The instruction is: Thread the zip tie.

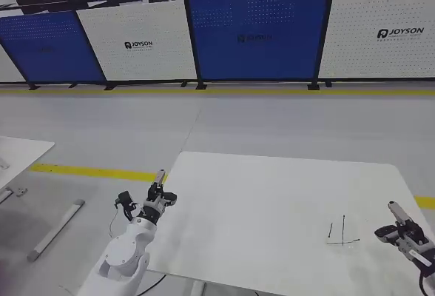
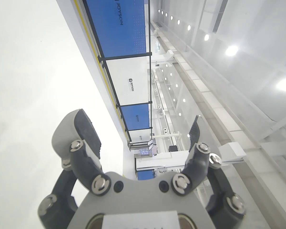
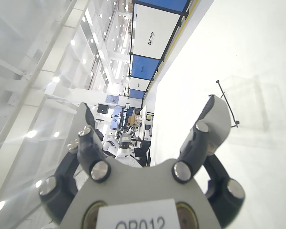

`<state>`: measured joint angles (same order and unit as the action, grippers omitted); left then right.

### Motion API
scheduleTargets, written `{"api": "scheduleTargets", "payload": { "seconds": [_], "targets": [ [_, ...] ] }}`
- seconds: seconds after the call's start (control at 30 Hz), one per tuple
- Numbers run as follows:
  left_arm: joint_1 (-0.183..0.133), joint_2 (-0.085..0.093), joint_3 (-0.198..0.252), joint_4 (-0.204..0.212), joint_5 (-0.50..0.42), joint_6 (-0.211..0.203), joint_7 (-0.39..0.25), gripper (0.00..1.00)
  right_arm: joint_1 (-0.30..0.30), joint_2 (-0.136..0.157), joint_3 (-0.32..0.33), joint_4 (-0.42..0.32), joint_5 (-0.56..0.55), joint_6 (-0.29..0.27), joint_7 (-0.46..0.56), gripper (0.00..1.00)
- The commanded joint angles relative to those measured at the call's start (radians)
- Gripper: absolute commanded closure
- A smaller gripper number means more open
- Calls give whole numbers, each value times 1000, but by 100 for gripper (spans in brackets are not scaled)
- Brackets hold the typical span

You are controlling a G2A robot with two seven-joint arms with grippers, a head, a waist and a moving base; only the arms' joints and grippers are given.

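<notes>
Black zip tie (image 1: 343, 228) is lying on the table (image 1: 262, 200) near the right gripper (image 3: 147, 101), whose jaws are standing apart; the left gripper (image 2: 138, 116), likewise spread, is hovering at the opposite table edge. Gripping the tie near its tail end would likely leave its head free for threading

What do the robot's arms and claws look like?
The left arm is white and rounded, with a pale cable looping at its wrist. The left gripper and right gripper look alike: a grey plate, black links, silver screws, and two fingers with black ribbed pads. Each carries a white label.
</notes>
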<state>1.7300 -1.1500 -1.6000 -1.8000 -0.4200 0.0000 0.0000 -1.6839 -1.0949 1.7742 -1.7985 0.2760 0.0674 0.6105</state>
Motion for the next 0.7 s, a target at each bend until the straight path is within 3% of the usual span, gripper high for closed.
{"api": "scheduleTargets", "payload": {
  "seconds": [0.0,0.2,0.27,0.4,0.5,0.63,0.67],
  "targets": [
    [0,0,0,0,0,0,0,0,0,0,0,0,0,0,0,0],
    [0,0,0,0,0,0,0,0,0,0,0,0,0,0,0,0],
    [0,0,0,0,0,0,0,0,13,3,0,-3,19,12,63,0],
    [0,0,0,0,0,0,0,0,121,35,55,49,-21,43,373,0],
    [0,0,0,0,0,0,0,0,181,53,62,75,-69,50,505,0],
    [0,0,0,0,0,0,0,0,278,78,8,111,-186,73,707,0],
    [0,0,0,0,0,0,0,0,303,80,-4,134,-202,86,713,0]
  ]
}}
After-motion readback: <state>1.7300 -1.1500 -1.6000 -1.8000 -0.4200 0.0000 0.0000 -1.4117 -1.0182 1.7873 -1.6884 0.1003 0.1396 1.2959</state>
